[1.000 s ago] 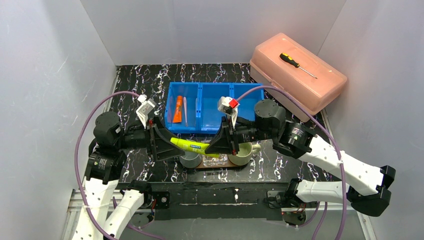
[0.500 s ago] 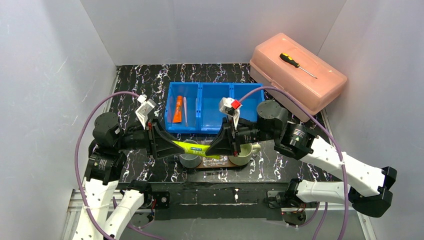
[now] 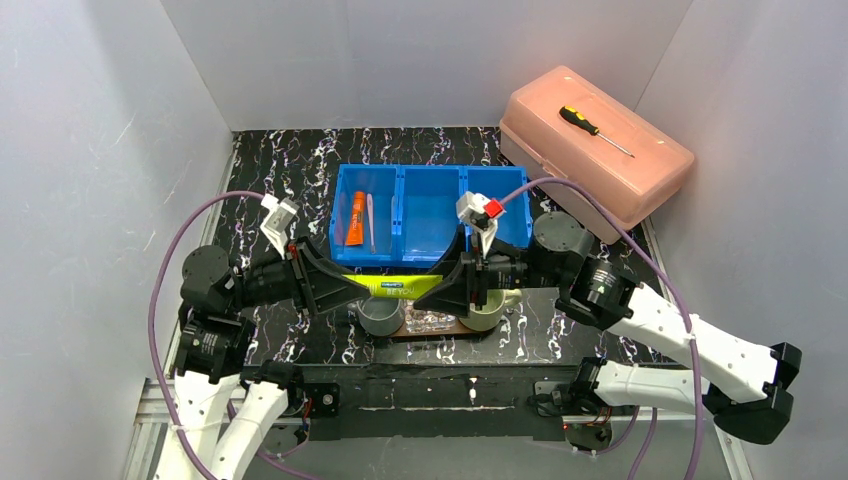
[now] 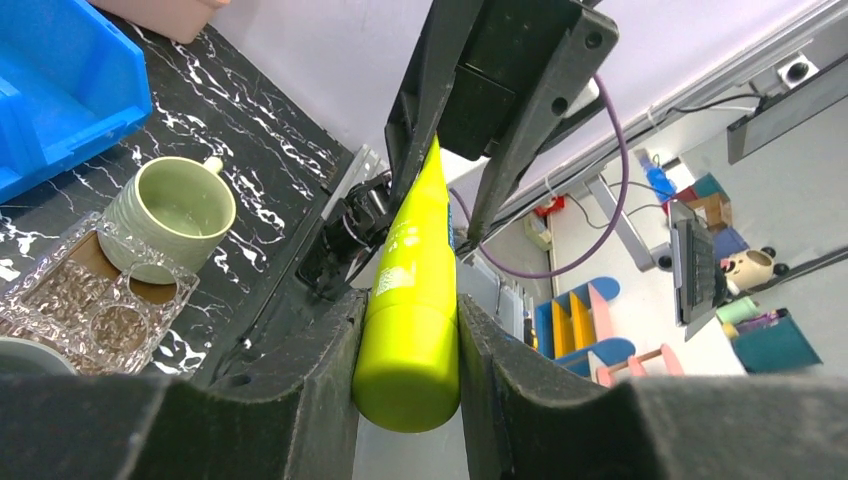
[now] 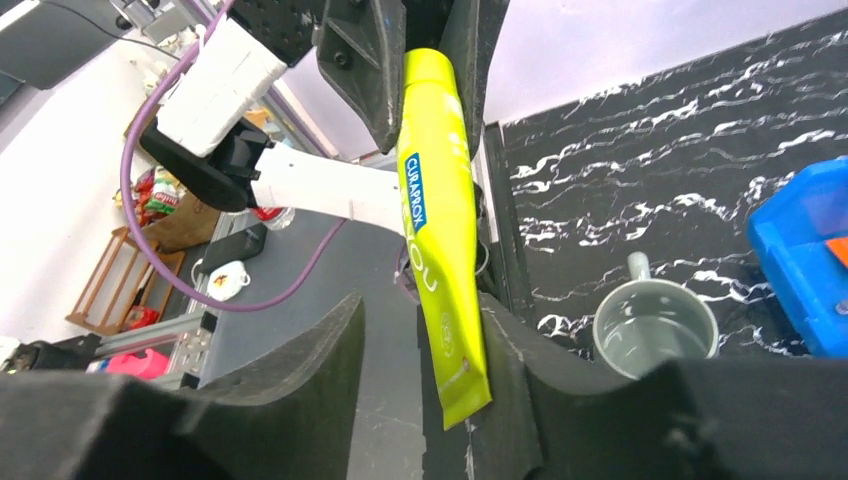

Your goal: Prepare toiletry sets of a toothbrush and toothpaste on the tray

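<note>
- The green tube point(image 3: 392, 287) is hanging level in the air between the arms, high above the grey mug point(image 3: 380, 318) and the pale green mug point(image 3: 484, 312).
- The left gripper point(image 4: 408, 345) is clamping the tube's thick end from both sides.
- The right gripper point(image 5: 420, 345) is standing parted round the flat crimped tail, with one finger point(image 5: 560, 400) touching it and a gap on the other side.
- The tube is looking light, soft and glossy. The thick end is probably offering the safer hold, since the body would likely squash and slip.

"CURAPROX" on the green tube point(image 5: 437, 230), then possibly "BE YOU" further along its side
</note>
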`<action>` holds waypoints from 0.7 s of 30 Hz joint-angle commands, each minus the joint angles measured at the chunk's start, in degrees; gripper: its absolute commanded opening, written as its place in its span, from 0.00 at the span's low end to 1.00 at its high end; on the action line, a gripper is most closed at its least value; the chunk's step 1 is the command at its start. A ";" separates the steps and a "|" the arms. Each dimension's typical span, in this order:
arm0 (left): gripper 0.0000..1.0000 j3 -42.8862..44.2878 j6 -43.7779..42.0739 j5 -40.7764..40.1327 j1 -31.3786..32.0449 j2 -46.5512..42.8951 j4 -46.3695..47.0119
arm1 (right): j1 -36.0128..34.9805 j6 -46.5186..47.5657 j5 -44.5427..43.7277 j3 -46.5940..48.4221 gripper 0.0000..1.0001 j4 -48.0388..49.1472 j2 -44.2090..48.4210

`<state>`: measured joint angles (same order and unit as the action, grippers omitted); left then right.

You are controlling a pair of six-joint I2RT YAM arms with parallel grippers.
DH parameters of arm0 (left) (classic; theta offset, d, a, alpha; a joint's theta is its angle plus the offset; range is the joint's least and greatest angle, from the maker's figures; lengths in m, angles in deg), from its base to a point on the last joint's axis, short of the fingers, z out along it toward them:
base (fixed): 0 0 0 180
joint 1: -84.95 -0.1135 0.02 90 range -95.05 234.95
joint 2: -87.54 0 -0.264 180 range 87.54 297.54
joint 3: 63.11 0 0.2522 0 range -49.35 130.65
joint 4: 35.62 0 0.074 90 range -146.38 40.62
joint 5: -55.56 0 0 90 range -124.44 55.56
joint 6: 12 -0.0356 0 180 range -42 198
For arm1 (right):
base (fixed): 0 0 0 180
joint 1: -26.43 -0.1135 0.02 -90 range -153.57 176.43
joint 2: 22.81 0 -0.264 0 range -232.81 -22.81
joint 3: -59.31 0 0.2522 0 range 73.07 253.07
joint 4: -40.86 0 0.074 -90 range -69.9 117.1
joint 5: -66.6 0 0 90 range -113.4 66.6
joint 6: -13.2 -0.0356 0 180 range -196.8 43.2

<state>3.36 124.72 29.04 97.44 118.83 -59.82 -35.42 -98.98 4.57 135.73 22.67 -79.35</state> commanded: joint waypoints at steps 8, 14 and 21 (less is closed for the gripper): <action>0.00 -2.91 12.46 -7.16 0.08 -3.30 12.88 | 0.19 -6.01 -9.03 -7.43 0.62 18.29 7.36; 0.00 -2.16 15.16 -10.62 0.08 -3.84 12.90 | 0.15 -11.40 -15.58 -11.69 0.63 27.71 8.90; 0.00 -2.38 17.10 -13.97 0.08 -4.46 12.97 | 0.15 -15.68 -17.62 -13.51 0.59 36.82 6.93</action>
<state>0.17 139.93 17.96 97.44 115.27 -49.39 -35.42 -111.26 -10.45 122.22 48.97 -71.72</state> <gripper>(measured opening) 0.329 0.606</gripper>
